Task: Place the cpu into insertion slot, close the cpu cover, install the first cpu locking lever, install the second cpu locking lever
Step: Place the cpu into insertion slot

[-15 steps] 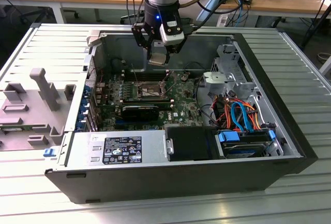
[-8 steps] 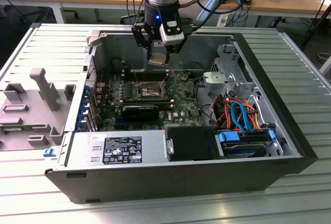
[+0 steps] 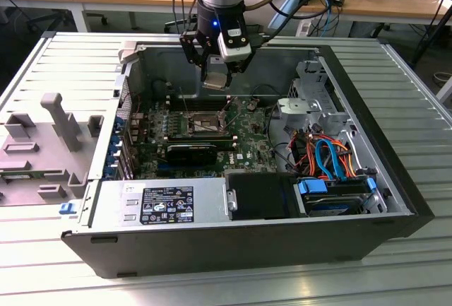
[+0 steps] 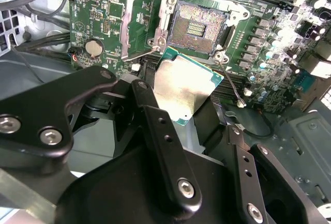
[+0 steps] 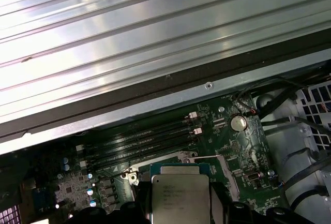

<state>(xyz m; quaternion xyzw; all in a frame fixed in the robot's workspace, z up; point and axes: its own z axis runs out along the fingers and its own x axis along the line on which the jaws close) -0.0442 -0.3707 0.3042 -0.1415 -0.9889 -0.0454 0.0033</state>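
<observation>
While the gripper (image 4: 180, 105) hangs over the motherboard (image 4: 269, 43), clamped narrowly on the edges of the cpu (image 4: 183, 84) just short of the bare insertion slot (image 4: 199, 27), the placing step looks in hand, calling for squaring chip over socket.

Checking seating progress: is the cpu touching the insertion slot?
Apart. The exterior view shows the cpu in the gripper, hanging clear above the insertion slot.

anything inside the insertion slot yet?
No chip. The insertion slot shows its bare contact field in the second wrist view. The cpu is clamped in the gripper, short of it, and its corner hides part of the slot's near rim.
</observation>
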